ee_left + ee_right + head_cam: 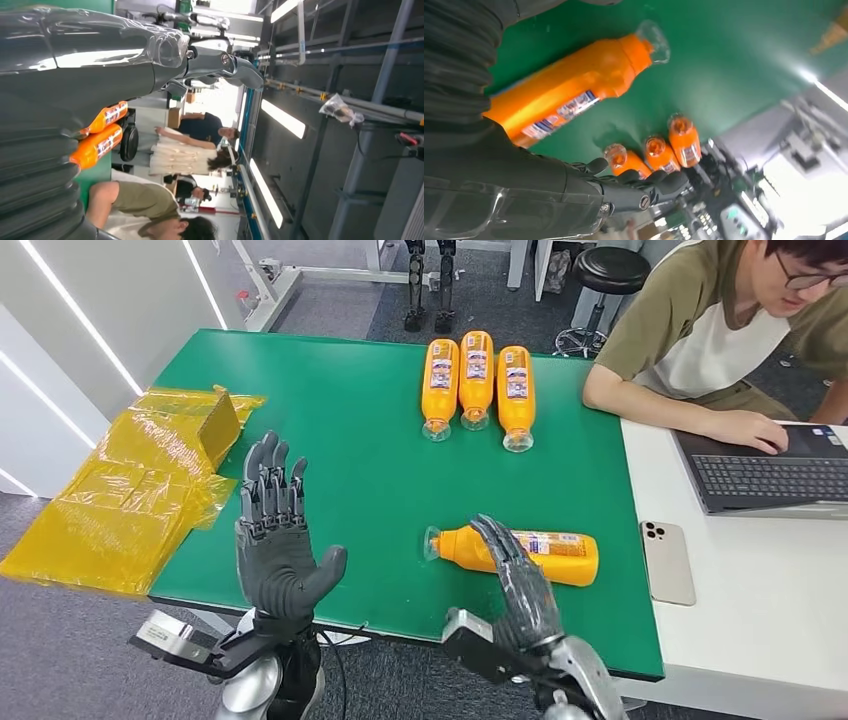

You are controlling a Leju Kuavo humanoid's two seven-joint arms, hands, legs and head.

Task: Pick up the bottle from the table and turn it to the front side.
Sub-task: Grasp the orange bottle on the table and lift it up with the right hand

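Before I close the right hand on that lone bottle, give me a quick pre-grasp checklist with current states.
1. Target bottle lies on its side on the green table, apart from the three bottles in the row: ok.
2. Right hand lined up over the bottle: ok in the head view; its fingers are apart and not wrapped around the bottle.
3. Contact with the bottle: cannot tell.
4. Left hand raised, open, away from the target: ok.
5. Phone lies close to the bottle's base end: not ok, watch the sweep.
6. Person's hand rests at the laptop, off the green table: ok.
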